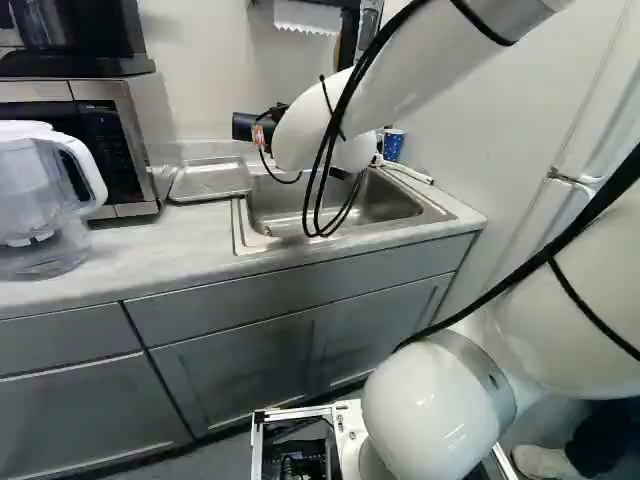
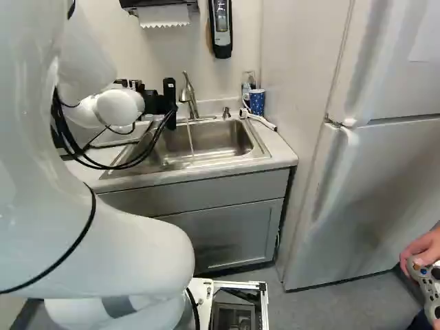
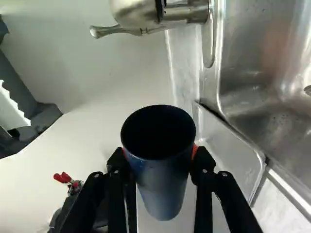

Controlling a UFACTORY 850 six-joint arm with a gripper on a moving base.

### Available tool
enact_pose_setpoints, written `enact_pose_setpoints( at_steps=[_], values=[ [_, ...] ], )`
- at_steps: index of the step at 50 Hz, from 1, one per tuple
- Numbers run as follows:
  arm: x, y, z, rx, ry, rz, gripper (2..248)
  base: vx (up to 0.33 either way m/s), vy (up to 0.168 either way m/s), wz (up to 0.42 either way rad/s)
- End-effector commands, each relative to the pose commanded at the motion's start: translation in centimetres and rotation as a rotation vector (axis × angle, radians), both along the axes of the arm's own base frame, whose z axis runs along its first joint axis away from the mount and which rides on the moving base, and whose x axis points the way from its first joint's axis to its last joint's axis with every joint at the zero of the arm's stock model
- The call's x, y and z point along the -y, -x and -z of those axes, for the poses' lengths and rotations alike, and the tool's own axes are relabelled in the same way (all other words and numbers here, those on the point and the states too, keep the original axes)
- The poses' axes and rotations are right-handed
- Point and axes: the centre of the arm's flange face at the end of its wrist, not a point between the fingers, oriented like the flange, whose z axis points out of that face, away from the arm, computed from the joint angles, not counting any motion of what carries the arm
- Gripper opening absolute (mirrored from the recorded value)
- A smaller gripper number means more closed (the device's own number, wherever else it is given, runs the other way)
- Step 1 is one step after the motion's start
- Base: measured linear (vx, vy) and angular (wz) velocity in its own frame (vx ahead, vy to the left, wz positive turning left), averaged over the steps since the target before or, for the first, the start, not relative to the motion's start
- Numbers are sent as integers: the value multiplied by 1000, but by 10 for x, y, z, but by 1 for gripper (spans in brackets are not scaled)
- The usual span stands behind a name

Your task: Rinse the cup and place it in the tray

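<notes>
Between the two fingers of the claw [image 1: 258, 131]: one cup [image 3: 163, 194], dark blue, tapered, its open mouth turned toward the wrist camera and its base pointing away.

Claw: grasping the cup, a finger along each side, orange pads [image 3: 195, 152] against the wall just below the rim. Cup and claw are held up off the counter [image 1: 160, 250].

Ahead of the claw, past the cup: one metal tray [image 1: 212, 180], shallow, with a raised rim, lying just beside the sink. The cup is outside it, raised clear of its surface. Contents of the tray's far part: hidden behind cup and fingers in the wrist view.

Beside the claw, on the side away from the tray: one faucet [image 2: 187, 89], metal, with lever handle. Under it, in the right base view, a thin pale line drops toward the basin, apparently running water.

Below the claw's level, next to the tray: one sink [image 2: 221, 139], stainless steel, set into the counter.

Farther from the claw, across the sink from the tray: one patterned cup [image 2: 257, 102], blue and white, upright at the back corner, a clear bottle [image 2: 247, 81] near it.

Above the claw: paper towel dispenser [image 2: 163, 15], sheet hanging; soap dispenser [image 2: 221, 27], wall-mounted.

Beyond the tray from the claw: microwave [image 1: 135, 140], with a clear pitcher [image 1: 40, 205] standing in front of it.
</notes>
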Motion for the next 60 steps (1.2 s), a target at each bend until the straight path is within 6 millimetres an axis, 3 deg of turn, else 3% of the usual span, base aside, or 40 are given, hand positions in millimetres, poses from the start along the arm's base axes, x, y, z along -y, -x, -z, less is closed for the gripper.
enact_pose_setpoints(
  at_steps=[60],
  values=[
    [0, 0, 0, 251, 571, -90, 126, 0, 0, 0]
  ],
)
